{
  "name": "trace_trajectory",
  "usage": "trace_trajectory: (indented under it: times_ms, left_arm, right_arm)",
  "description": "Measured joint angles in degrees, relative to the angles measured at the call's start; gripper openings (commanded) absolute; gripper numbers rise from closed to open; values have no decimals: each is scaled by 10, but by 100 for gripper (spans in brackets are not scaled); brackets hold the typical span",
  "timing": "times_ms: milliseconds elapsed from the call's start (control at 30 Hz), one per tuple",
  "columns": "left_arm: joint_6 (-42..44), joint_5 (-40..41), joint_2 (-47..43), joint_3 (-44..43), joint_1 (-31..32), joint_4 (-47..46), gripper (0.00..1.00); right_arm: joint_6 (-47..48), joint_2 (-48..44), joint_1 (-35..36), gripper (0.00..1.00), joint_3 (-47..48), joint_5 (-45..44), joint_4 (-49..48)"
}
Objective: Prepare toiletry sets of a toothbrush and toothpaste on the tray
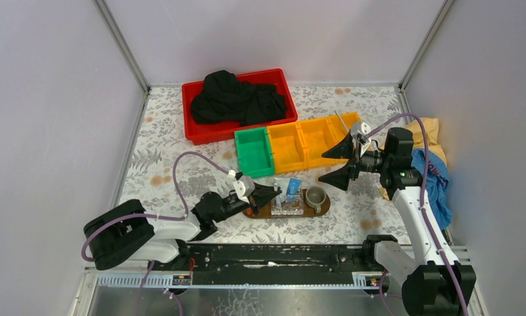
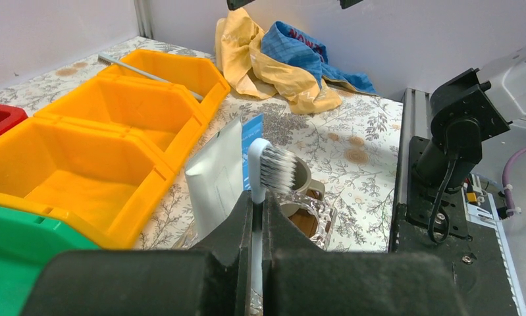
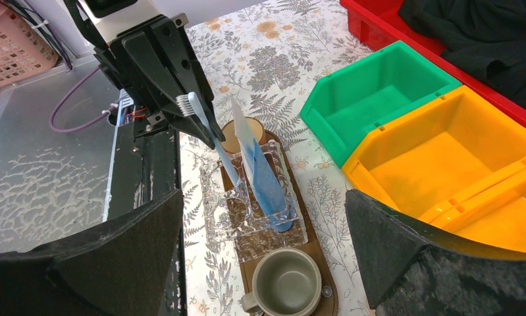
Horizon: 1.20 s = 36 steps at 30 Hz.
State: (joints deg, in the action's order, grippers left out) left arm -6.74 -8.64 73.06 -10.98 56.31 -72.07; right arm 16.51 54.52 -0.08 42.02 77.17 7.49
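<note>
Farthest back, a red bin (image 1: 194,131) holds black cloth (image 1: 237,99). Beside it stand one green bin (image 1: 253,151) and three yellow bins (image 1: 286,148), the end one holding a grey toothbrush (image 1: 342,120) lying slantwise. On the tray (image 1: 323,209) sit a clear ribbed holder (image 3: 247,230) and a mug (image 3: 286,283). Two toothpaste tubes, blue (image 3: 263,178) and white (image 2: 214,178), stand upright in the holder. The left gripper (image 2: 257,217) pinches a second toothbrush (image 3: 204,122), bristles up, with its lower end at the holder. The right gripper (image 1: 342,163) hangs spread wide, holding nothing.

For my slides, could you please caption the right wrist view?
Left gripper holds a toothbrush at the clear holder beside blue toothpaste on the tray.
</note>
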Motion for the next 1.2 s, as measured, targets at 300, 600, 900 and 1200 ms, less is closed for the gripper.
trace_trajectory:
  times_ms: [300, 600, 900, 1200]
  left_arm:
    - [16, -7, 17, 14, 0, -38, 2]
    - [23, -15, 40, 22, 0, -83, 6]
    - [24, -17, 46, 22, 0, -89, 11]
    - [24, -17, 46, 27, 0, -96, 16]
  right_arm:
    - [0, 0, 0, 99, 0, 0, 0]
    - [0, 3, 0, 100, 0, 0, 0]
    - [0, 4, 0, 99, 0, 0, 0]
    - [0, 5, 0, 99, 0, 1, 0]
